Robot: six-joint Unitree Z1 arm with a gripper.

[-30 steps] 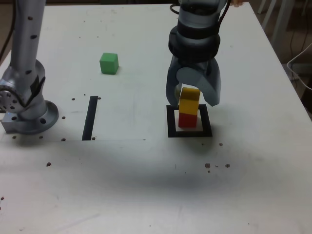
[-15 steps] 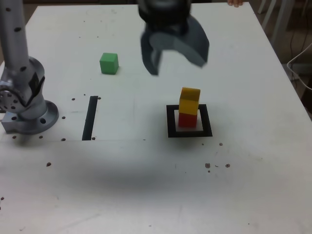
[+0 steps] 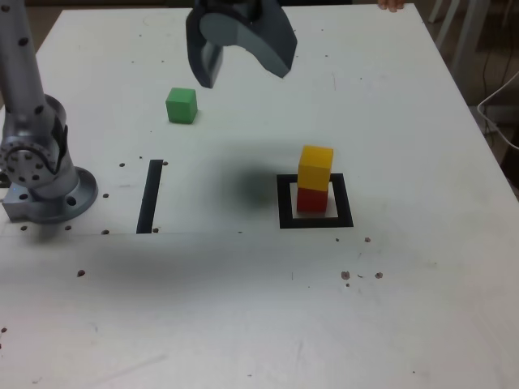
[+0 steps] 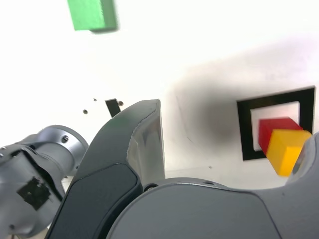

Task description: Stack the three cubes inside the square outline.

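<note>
End effector (image 3: 249,79) jaws apart | yellow cube (image 3: 315,168) upright on red cube (image 3: 312,200), stack axis vertical

Exterior view: I look down at a slant from above the table (image 3: 405,267), wide, arm base (image 3: 53,190) at its left.
Wrist view: I look down past the gripper (image 4: 224,144), nearer the tabletop.
Shared: both show me the square outline (image 3: 285,203), stacked cubes (image 3: 315,178) and green cube (image 3: 182,105).

yellow cube (image 3: 315,168) on red cube (image 3: 312,200), green cube (image 3: 182,106) apart
</note>
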